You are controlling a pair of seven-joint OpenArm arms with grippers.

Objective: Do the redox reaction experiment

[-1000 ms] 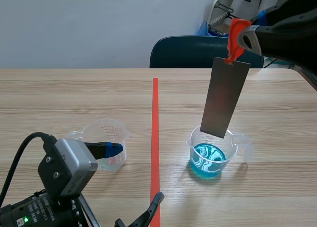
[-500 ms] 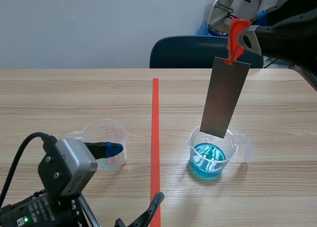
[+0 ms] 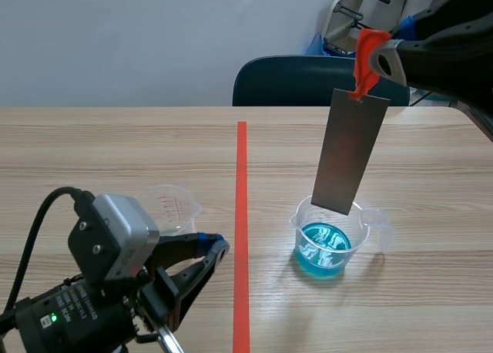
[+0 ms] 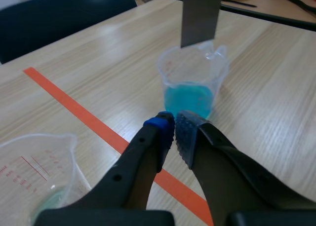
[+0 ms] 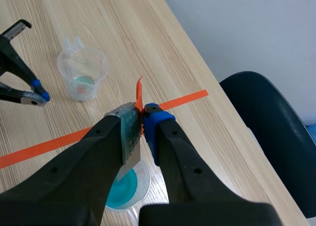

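A light wooden surface (image 3: 115, 152) runs away from the viewer, split by an orange-red tape line (image 3: 242, 183). Right of the line stands a clear plastic beaker (image 3: 331, 237) with a spout, holding bright blue liquid. The right arm (image 3: 454, 52) comes in high from the right; the right jaws are clamped on an orange-red tab (image 3: 366, 56) at the top of a flat grey metal strip (image 3: 350, 152). The strip hangs slightly tilted over the blue beaker, its lower edge at about rim level and clear of the liquid. Left of the line, a second clear beaker (image 3: 173, 203) with red markings holds only a thin trace of pale green liquid at its bottom. The left arm (image 3: 108, 284) sits low at the near left, partly hiding that beaker. The left jaws are together with nothing between them, their blue pads (image 4: 160, 125) meeting near the tape line on its left side, between the two beakers. Beyond the far edge stands a dark blue chair (image 3: 293, 82).
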